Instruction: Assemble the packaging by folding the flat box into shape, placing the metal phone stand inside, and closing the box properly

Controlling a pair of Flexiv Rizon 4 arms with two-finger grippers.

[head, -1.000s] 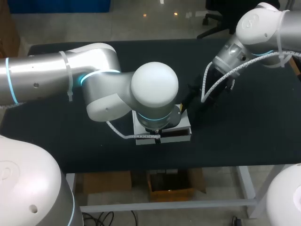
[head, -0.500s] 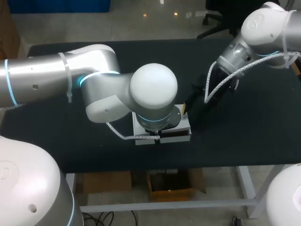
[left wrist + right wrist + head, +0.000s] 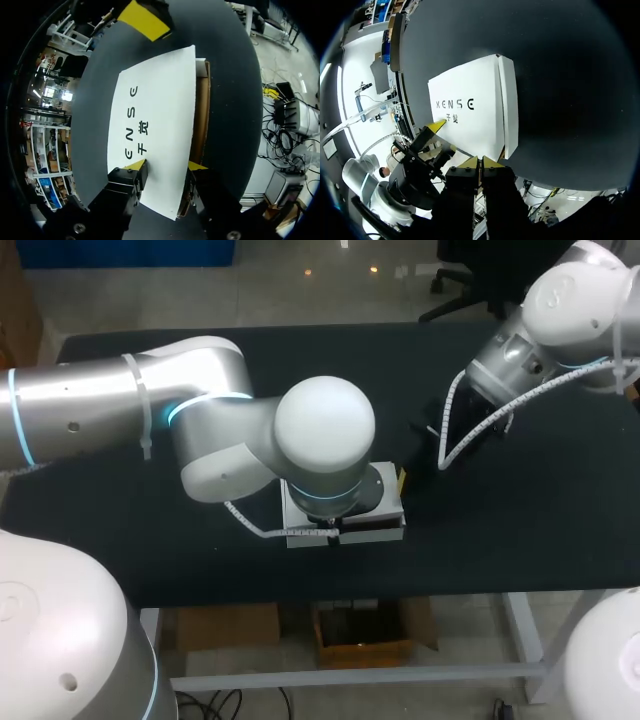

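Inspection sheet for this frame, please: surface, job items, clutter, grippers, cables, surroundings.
Surface: black table, bare around the work.
Job's things: white box lies flat with its printed lid up; a brown inner wall shows along one side. Metal phone stand: not visible in any view.
Clutter: nothing seen.
Grippers: left gripper is open over the box's near end, one tip on the lid, the other beside the brown wall. Right gripper is shut and empty, at the box's edge.
Cables: coiled white cable hangs along the right arm, another along the left; neither is snagged.
Surroundings: nothing seen reaching over the table.
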